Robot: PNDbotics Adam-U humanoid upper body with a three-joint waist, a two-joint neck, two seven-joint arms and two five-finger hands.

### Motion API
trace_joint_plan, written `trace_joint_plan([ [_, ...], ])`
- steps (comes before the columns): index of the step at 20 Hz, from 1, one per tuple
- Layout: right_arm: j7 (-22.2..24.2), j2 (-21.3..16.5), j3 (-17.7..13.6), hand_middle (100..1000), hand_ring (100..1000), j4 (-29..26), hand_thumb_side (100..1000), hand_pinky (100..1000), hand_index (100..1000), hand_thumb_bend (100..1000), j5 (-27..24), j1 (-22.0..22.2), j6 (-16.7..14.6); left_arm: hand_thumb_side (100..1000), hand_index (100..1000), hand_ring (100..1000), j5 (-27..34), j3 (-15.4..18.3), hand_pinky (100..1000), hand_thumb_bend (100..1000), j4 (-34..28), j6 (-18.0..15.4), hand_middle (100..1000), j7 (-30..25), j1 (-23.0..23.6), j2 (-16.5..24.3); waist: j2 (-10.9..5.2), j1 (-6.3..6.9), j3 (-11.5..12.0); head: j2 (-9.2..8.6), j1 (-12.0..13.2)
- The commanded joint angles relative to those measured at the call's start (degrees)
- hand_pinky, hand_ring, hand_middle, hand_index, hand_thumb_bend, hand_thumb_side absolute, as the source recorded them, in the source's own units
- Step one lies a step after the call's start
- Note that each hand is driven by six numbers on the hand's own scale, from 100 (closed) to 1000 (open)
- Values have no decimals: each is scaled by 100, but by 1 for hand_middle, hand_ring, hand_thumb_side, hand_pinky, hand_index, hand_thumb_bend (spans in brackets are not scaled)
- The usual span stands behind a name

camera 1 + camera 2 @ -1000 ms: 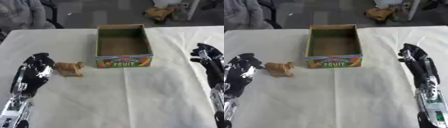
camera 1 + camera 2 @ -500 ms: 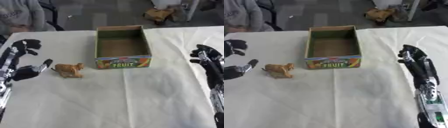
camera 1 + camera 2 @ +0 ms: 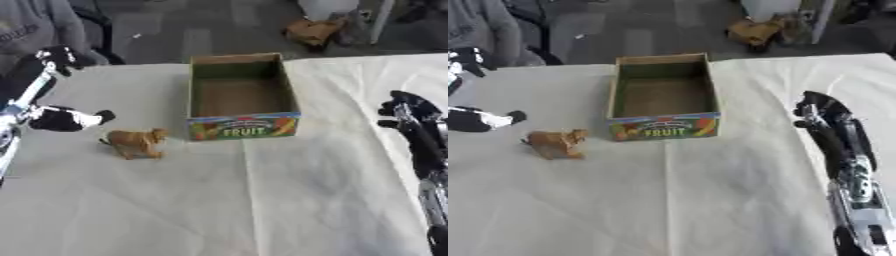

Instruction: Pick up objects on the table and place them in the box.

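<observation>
1. The left hand (image 3: pixel 52 117) sits at the left edge of the frame, raised above the bench, spread wide with nothing in it: the thumb juts toward the middle of the picture, and the fingers (image 3: pixel 57 54) reach up toward the upper left corner.
2. Just right of and slightly below the thumb tip stands a small brown toy animal (image 3: pixel 136 142), upright on the bench. It is near the thumb but apart from it.
3. The right hand (image 3: pixel 820 112) lies along the right side of the frame, its black and silver forearm running down to the lower right corner. Its fingers look relaxed and hold nothing.
4. Between the two hands, in the upper middle of the frame, is the box (image 3: pixel 242 127), an open cardboard tray with green inner walls and a brown floor. Its near face carries a bright printed band with the word FRUIT.
5. The toy animal stands just beside the box's near left corner, outside it and not touching it. Nothing can be seen lying inside the box.
6. The bench (image 3: pixel 262 200) is covered with a pale, slightly creased cloth that fills the lower part of the frame.
7. Beyond its far edge, at the upper left, a person's grey sleeve (image 3: pixel 35 25) shows, touching nothing on the bench.
</observation>
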Motion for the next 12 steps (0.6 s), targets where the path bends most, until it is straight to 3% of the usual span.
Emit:
trace_joint_plan([
  [1,6,-106,15,618,706,-106,535,651,785,100,30,-50,-5,322,766,700,-186,-172,645,673,375,-188,656,-302,-288,265,-78,-7,-13,-30,20],
  [12,14,-90,26,618,707,-100,536,651,785,100,25,-43,-4,418,761,646,-603,-594,645,727,1362,-890,631,-1392,-926,303,-95,-15,-54,-13,59],
])
